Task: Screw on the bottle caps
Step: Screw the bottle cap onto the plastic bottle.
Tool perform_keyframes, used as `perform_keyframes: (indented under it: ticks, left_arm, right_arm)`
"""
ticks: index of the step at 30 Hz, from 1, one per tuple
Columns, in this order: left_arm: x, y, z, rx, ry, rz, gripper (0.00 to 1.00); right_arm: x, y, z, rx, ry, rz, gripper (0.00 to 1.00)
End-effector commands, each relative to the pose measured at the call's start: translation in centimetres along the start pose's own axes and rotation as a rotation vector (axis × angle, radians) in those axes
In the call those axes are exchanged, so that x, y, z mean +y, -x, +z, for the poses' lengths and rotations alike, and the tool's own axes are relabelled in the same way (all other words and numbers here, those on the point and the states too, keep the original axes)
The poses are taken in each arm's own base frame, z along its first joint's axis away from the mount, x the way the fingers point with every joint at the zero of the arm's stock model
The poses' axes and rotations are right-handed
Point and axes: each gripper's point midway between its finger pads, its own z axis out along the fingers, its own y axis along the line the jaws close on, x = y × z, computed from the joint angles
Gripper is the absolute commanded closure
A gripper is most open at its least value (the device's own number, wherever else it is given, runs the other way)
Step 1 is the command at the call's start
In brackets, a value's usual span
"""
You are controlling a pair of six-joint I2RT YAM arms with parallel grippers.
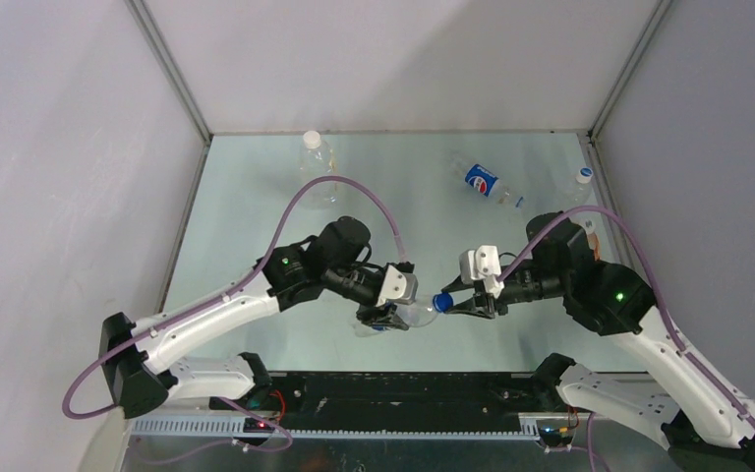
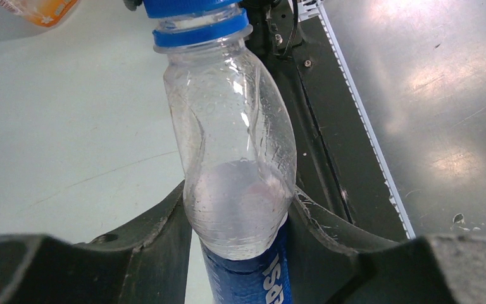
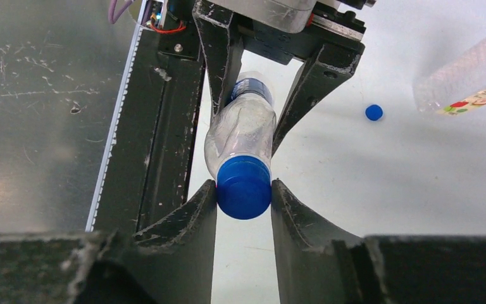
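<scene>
Pinching blue cap (image 3: 244,187) near black base rail (image 3: 164,126).

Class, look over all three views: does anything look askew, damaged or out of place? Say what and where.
The held bottle looks dented and twisted near the left gripper. A Pepsi bottle lies on its side farther back, and one blue cap sits loose.

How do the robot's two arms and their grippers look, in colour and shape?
Both the left arm and the right arm have white links and black joints. A purple cable loops over each, and a small green light glows on each. The left gripper and right gripper have white blocks and black, tapering fingers.
</scene>
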Motion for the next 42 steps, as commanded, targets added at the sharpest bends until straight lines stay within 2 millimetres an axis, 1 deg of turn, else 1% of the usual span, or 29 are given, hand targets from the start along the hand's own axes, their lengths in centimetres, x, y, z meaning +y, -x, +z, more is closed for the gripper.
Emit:
perform_keyframes:
  ticks: [1, 4, 6, 7, 8, 9, 10, 11, 12, 13, 14, 16, 18, 19, 20, 23, 25, 26, 27, 28, 30, 31, 33, 34, 35, 36, 37, 38, 42]
  left_arm:
    - [0.7, 2.4, -0.6, -0.052, 0.013, 0.061, 1.00]
    - [1.5, 2.7, -0.7, -0.051, 0.064, 0.062, 1.00]
    - [3.0, 2.7, -1.2, -0.038, 0.155, 0.064, 1.00]
    - [3.6, 3.1, -1.4, -0.053, 0.198, 0.067, 1.00]
    - [4.4, 3.0, -1.7, -0.041, 0.256, 0.071, 1.00]
    - [4.9, 3.4, -2.1, -0.058, 0.300, 0.083, 1.00]
    - [5.7, 3.3, -2.5, -0.042, 0.374, 0.089, 1.00]
    - [6.2, 3.8, -2.9, -0.059, 0.421, 0.110, 1.00]
    - [7.0, 3.8, -3.3, -0.041, 0.502, 0.117, 1.00]
    - [7.4, 4.3, -3.7, -0.056, 0.553, 0.138, 1.00]
    - [7.9, 4.3, -4.2, -0.031, 0.624, 0.163, 1.00]
    - [8.4, 4.6, -4.8, -0.010, 0.729, 0.217, 1.00]
    - [8.9, 5.2, -5.2, -0.004, 0.823, 0.275, 1.00]
    - [9.0, 4.6, -5.2, 0.024, 0.859, 0.283, 1.00]
    - [9.3, 4.6, -5.2, 0.032, 0.880, 0.289, 1.00]
    - [9.6, 3.5, -5.0, 0.089, 0.893, 0.271, 1.00]
    - [9.5, 2.6, -4.6, 0.119, 0.870, 0.255, 1.00]
    - [9.3, 2.0, -4.4, 0.140, 0.852, 0.247, 1.00]
    - [9.0, 1.3, -4.1, 0.151, 0.821, 0.227, 1.00]
    - [8.9, 1.2, -4.1, 0.149, 0.808, 0.213, 1.00]
    - [8.5, 0.6, -4.0, 0.150, 0.768, 0.169, 1.00]
    - [8.1, 0.0, -3.7, 0.157, 0.718, 0.141, 1.00]
    - [7.4, -0.1, -3.4, 0.142, 0.650, 0.104, 1.00]
    - [6.4, 0.5, -2.6, 0.104, 0.565, 0.103, 1.00]
    - [6.1, 0.1, -2.7, 0.107, 0.530, 0.081, 1.00]
    - [5.2, 0.7, -2.1, 0.072, 0.456, 0.081, 1.00]
    - [5.0, 0.4, -2.1, 0.075, 0.427, 0.074, 1.00]
    - [4.3, 0.8, -1.9, 0.050, 0.372, 0.076, 1.00]
    - [2.8, 1.4, -1.5, 0.017, 0.263, 0.096, 1.00]
  right_arm:
    - [-0.1, 1.2, -0.1, -0.035, 0.007, -0.011, 0.72]
    - [-0.1, 1.0, 0.1, -0.027, 0.014, 0.041, 0.85]
    - [-0.4, 0.7, 0.3, -0.013, -0.006, 0.112, 0.96]
    - [-0.6, 0.8, 0.4, -0.013, -0.026, 0.186, 1.00]
    - [-1.6, 0.3, 0.5, 0.011, -0.085, 0.238, 1.00]
    - [-2.0, 0.4, 0.5, 0.009, -0.130, 0.361, 1.00]
    - [-3.5, -0.4, 0.4, 0.036, -0.232, 0.431, 1.00]
    - [-3.8, -0.5, 0.4, 0.025, -0.287, 0.594, 1.00]
    - [-4.8, -1.1, 0.3, 0.025, -0.395, 0.768, 1.00]
    - [-5.1, -1.6, 0.2, 0.028, -0.439, 0.849, 1.00]
    - [-5.6, -1.9, 0.3, 0.013, -0.501, 1.001, 1.00]
    - [-5.5, -2.1, 1.0, -0.017, -0.518, 1.180, 1.00]
    - [-5.5, -1.7, 1.8, -0.080, -0.502, 1.280, 1.00]
    - [-5.5, -2.0, 1.9, -0.092, -0.510, 1.302, 1.00]
    - [-5.7, -1.7, 1.7, -0.121, -0.520, 1.318, 1.00]
    - [-6.6, -1.4, 0.4, -0.170, -0.585, 1.238, 1.00]
    - [-6.7, -0.6, -0.4, -0.186, -0.571, 1.101, 0.90]
    - [-6.6, -0.3, -0.7, -0.191, -0.563, 1.056, 0.76]
    - [-6.6, -0.1, -1.4, -0.191, -0.569, 0.971, 0.66]
    - [-6.3, 0.4, -2.0, -0.207, -0.561, 0.922, 0.50]
    - [-5.8, 0.9, -2.7, -0.202, -0.528, 0.776, 0.37]
    - [-5.7, 1.0, -3.0, -0.185, -0.517, 0.677, 0.34]
    - [-4.9, 1.2, -3.3, -0.162, -0.468, 0.526, 0.30]
    - [-4.1, 1.4, -3.4, -0.160, -0.430, 0.470, 0.29]
    - [-4.1, 1.3, -3.5, -0.140, -0.420, 0.371, 0.28]
    - [-3.5, 1.4, -3.5, -0.135, -0.392, 0.330, 0.28]
    - [-3.4, 1.2, -3.6, -0.115, -0.377, 0.249, 0.28]
    - [-3.0, 1.4, -3.6, -0.114, -0.347, 0.170, 0.28]
    - [-1.9, 1.8, -3.4, -0.116, -0.265, 0.019, 0.28]
